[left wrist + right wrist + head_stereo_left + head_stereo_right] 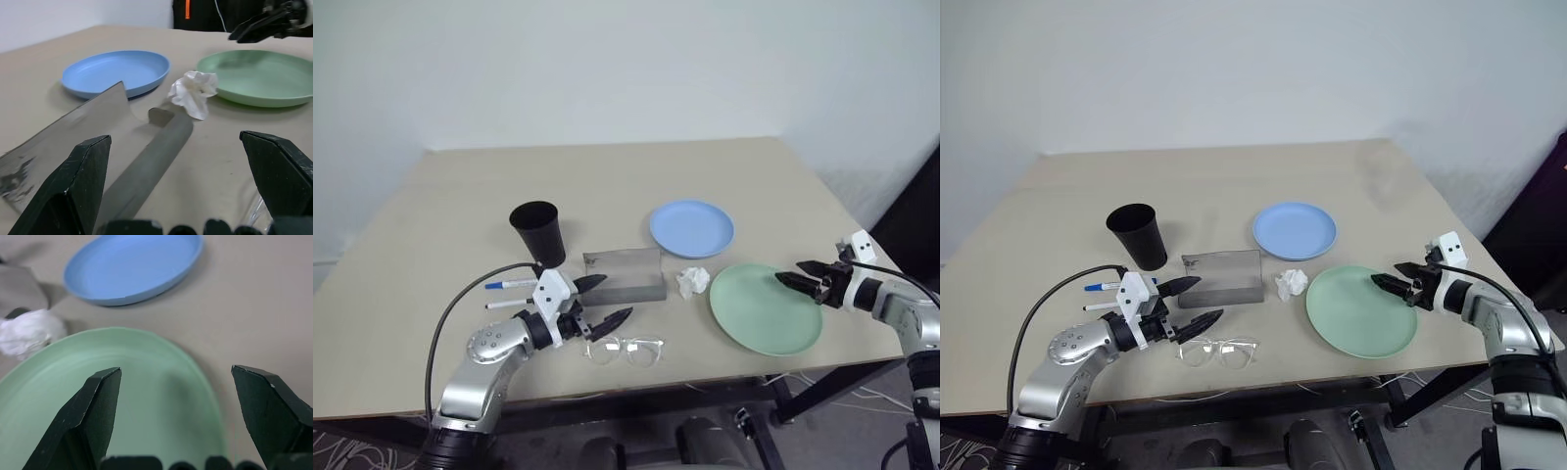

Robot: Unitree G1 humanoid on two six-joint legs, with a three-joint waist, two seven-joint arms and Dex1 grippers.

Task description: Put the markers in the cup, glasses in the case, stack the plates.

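On the beige tabletop [460, 196] lay two blue-capped white markers [509, 285], one matte black tapered cup [537, 233], one grey rectangular case [625, 273], one pair of clear-framed glasses [625, 351], two round plastic plates [692, 227] and one crumpled white tissue [693, 281].

— What sort of room is this?

— A plain one. A bare white wall [626, 59] runs behind a beige table [636, 171], evenly lit, with soft shadows only.

— And the table itself?

— Matte, rectangular top on a dark metal frame [783, 392] that shows under the near edge.

— Anything on the floor?

— White cables [862, 392] trail over pale floor at the right, and something dark [915, 220] stands beside the table's right edge; I cannot tell what.
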